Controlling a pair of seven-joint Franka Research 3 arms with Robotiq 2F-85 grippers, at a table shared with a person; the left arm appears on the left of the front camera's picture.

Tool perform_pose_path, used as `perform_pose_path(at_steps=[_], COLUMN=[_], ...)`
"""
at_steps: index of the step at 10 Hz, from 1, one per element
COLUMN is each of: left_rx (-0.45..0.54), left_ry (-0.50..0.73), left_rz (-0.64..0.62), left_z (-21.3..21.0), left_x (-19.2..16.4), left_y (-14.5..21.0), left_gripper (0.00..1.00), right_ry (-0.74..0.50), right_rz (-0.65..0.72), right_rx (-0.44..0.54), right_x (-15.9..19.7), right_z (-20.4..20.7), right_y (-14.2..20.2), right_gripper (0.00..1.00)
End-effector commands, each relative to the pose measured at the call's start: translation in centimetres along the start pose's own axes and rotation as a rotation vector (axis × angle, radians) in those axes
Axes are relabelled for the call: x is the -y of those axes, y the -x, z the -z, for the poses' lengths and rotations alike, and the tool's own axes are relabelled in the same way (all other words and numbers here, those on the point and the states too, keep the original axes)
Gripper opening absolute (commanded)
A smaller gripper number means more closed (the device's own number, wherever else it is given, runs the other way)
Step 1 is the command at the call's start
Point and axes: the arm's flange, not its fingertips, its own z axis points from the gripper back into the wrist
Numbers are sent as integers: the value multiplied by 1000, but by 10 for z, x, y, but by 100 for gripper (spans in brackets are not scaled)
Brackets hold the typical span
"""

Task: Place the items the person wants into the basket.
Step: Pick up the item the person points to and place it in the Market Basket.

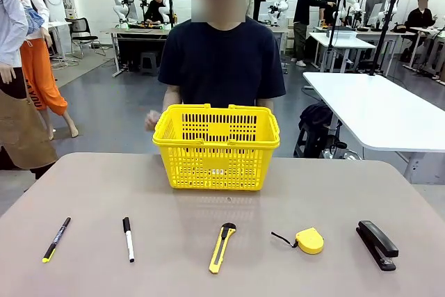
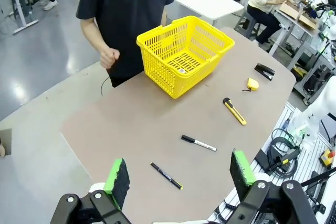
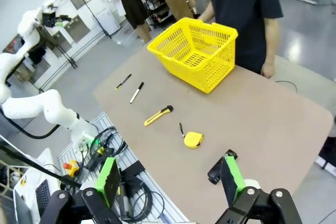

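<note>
A yellow lattice basket (image 1: 216, 145) stands at the table's far middle, in front of the person (image 1: 221, 60) in a dark navy T-shirt. Along the near edge lie a thin black pen with a yellow tip (image 1: 56, 238), a white marker with black ends (image 1: 128, 238) and a yellow-and-black utility knife (image 1: 222, 247). In the left wrist view my left gripper (image 2: 180, 180) hangs open high above the pen (image 2: 166, 175) and marker (image 2: 198, 142), with the knife (image 2: 234, 111) and basket (image 2: 185, 53) beyond. My right gripper (image 3: 169, 177) is open, high over the table's edge, above the stapler and tape measure.
A round yellow tape measure (image 1: 306, 240) and a black stapler (image 1: 377, 243) lie at the near right. The person's hands hang at the table's far edge, one a loose fist (image 1: 151, 120). A white table (image 1: 379, 110) stands behind on the right.
</note>
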Motion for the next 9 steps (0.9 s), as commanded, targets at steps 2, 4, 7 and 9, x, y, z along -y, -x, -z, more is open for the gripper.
perform_pose_path(at_steps=[2, 4, 7, 9], left_rx=[0, 0, 0, 0], left_ry=[0, 0, 0, 0], left_rz=[0, 0, 0, 0], left_z=[0, 0, 0, 0], left_x=[0, 0, 0, 0], left_y=[0, 0, 0, 0], left_gripper=[100, 100, 100, 100], right_ry=[0, 0, 0, 0], right_rz=[0, 0, 0, 0], right_rx=[0, 0, 0, 0], right_x=[0, 0, 0, 0], right_z=[0, 0, 0, 0], right_y=[0, 0, 0, 0], right_gripper=[100, 100, 100, 100])
